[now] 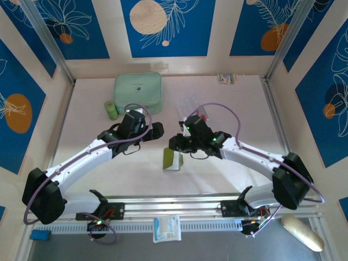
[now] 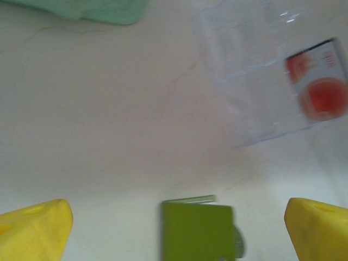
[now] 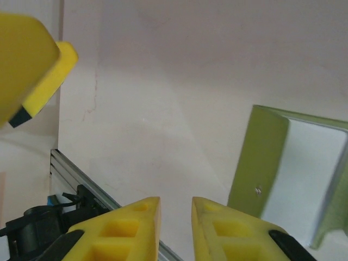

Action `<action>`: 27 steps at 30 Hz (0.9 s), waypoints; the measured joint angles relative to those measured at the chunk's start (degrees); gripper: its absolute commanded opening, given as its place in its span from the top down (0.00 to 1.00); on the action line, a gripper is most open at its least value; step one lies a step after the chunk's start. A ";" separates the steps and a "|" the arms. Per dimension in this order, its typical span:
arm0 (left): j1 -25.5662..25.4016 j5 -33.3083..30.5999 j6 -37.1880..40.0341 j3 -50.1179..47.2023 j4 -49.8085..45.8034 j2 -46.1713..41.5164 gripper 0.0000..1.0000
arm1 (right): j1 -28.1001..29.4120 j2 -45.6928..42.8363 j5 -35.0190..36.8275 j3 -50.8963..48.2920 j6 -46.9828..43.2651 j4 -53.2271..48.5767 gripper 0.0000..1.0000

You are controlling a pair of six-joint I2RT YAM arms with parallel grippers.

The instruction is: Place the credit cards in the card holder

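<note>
Wide open, the left gripper (image 2: 176, 220) hangs behind and left of the holder (image 2: 197, 231) with nothing in it. The right gripper (image 3: 175, 228) is almost closed. A thin gap shows between its fingers (image 3: 128, 234), and nothing is in the gap.

The holder lies flat with its cover partly raised near the middle of the table (image 1: 253, 109), just beside the right gripper. It is green outside and pale inside. The cards (image 2: 261, 70) lie flat, closer to the far edge. One has a red round mark (image 2: 325, 99) and a red patch with white signs too blurry to read.

A mint case (image 1: 138, 92) sits by the far edge, left of the cards. The dark mark on its lid is too small to read. A green roll (image 1: 111, 110) stands just beside its left side. The print on a small packet (image 1: 227, 78) at the far edge is also too small to read.

Bare table lies left and right of the holder, out to both side edges.
</note>
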 measured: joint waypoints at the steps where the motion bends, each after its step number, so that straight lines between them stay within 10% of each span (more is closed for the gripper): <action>1: 0.39 -0.33 0.61 -0.55 -1.27 0.02 0.00 | 0.26 1.70 0.02 0.57 -0.22 0.42 0.83; 27: -6.97 4.09 5.90 -3.06 -1.77 13.81 0.00 | 0.28 11.13 3.06 -8.39 -0.55 4.31 1.00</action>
